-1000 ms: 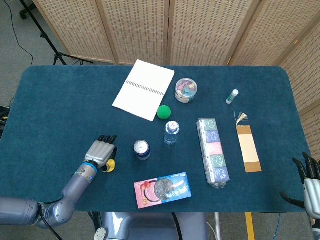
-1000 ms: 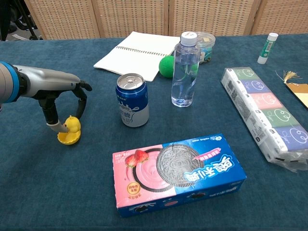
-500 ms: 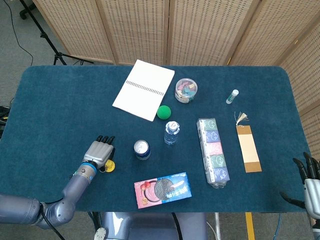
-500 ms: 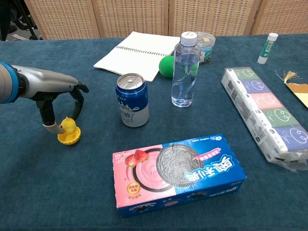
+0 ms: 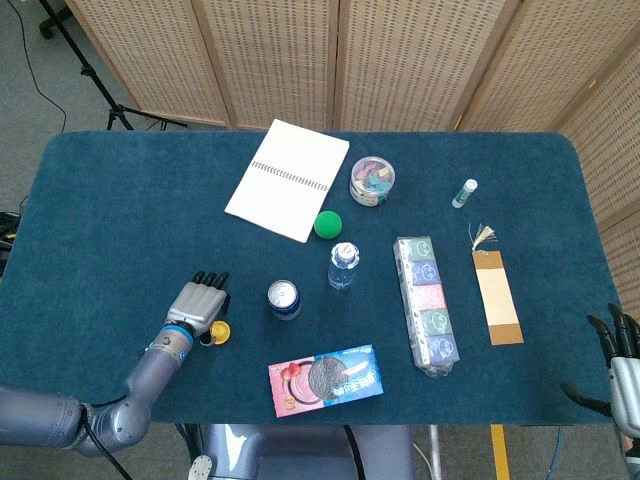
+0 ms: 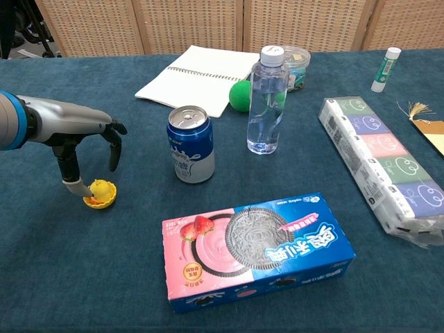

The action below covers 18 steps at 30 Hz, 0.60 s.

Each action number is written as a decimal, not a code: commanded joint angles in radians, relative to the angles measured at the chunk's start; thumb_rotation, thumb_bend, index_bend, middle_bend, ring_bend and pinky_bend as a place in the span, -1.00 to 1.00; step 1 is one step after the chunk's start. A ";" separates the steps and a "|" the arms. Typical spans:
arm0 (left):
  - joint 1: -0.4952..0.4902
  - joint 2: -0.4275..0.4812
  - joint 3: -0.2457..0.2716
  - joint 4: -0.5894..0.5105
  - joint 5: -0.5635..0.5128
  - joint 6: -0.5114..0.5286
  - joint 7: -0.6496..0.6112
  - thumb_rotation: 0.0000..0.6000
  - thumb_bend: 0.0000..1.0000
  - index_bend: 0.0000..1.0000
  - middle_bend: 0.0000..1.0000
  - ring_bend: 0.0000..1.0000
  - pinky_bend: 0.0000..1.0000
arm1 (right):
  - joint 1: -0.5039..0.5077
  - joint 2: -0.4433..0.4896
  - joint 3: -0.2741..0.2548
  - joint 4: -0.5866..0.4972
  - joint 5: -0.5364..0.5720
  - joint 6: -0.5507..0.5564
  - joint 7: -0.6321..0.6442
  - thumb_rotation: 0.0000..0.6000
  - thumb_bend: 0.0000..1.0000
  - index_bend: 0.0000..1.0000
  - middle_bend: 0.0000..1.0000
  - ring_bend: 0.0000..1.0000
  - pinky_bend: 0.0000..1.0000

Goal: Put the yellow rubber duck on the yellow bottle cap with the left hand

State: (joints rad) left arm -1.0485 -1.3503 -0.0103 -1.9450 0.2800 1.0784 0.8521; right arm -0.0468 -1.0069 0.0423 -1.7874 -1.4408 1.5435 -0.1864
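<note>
The left hand's [image 6: 84, 142] fingers curl downward and spread apart, gripping nothing; its thumb tip just touches the yellow rubber duck [image 6: 101, 189], which sits on the yellow bottle cap [image 6: 99, 202] at about eight o'clock from the blue can [image 6: 190, 144]. At the table's [image 5: 120, 200] four o'clock corner the right hand [image 5: 622, 358] hovers, fingers splayed and holding nothing.
</note>
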 commanded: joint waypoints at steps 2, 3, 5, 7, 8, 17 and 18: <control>0.006 0.005 -0.010 -0.002 0.015 0.003 -0.026 1.00 -0.65 -0.22 -1.00 -1.00 -1.00 | 0.000 0.000 0.000 0.000 0.000 0.000 0.001 1.00 -1.00 -0.76 -1.00 -1.00 -1.00; 0.011 0.010 -0.017 -0.003 0.027 0.004 -0.042 1.00 -0.65 -0.23 -1.00 -1.00 -1.00 | 0.000 0.001 0.000 0.000 0.000 0.000 0.001 1.00 -1.00 -0.76 -1.00 -1.00 -1.00; 0.026 0.022 -0.034 -0.008 0.060 0.009 -0.082 1.00 -0.65 -0.26 -1.00 -1.00 -1.00 | 0.000 0.001 0.000 0.001 -0.001 0.000 0.002 1.00 -1.00 -0.76 -1.00 -1.00 -1.00; 0.071 0.053 -0.078 -0.022 0.164 0.054 -0.184 1.00 -0.65 -0.36 -1.00 -1.00 -1.00 | 0.000 0.001 0.000 0.001 -0.001 0.000 0.005 1.00 -1.00 -0.76 -1.00 -1.00 -1.00; 0.106 0.065 -0.086 -0.027 0.244 0.083 -0.241 1.00 -0.65 -0.41 -1.00 -1.00 -1.00 | 0.000 0.002 0.001 0.002 -0.001 -0.001 0.006 1.00 -1.00 -0.76 -1.00 -1.00 -1.00; 0.396 0.104 0.013 0.044 0.784 0.367 -0.560 1.00 -0.65 -0.69 -1.00 -1.00 -1.00 | 0.011 -0.002 0.006 0.004 0.014 -0.021 0.002 1.00 -1.00 -0.76 -1.00 -1.00 -1.00; 0.432 0.107 0.032 0.066 0.815 0.393 -0.586 1.00 -0.65 -0.70 -1.00 -1.00 -1.00 | 0.012 -0.003 0.006 0.004 0.017 -0.023 0.000 1.00 -1.00 -0.76 -1.00 -1.00 -1.00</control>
State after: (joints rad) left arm -0.7752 -1.2712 -0.0390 -1.9375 0.9076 1.3238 0.4194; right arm -0.0356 -1.0096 0.0481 -1.7837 -1.4249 1.5212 -0.1851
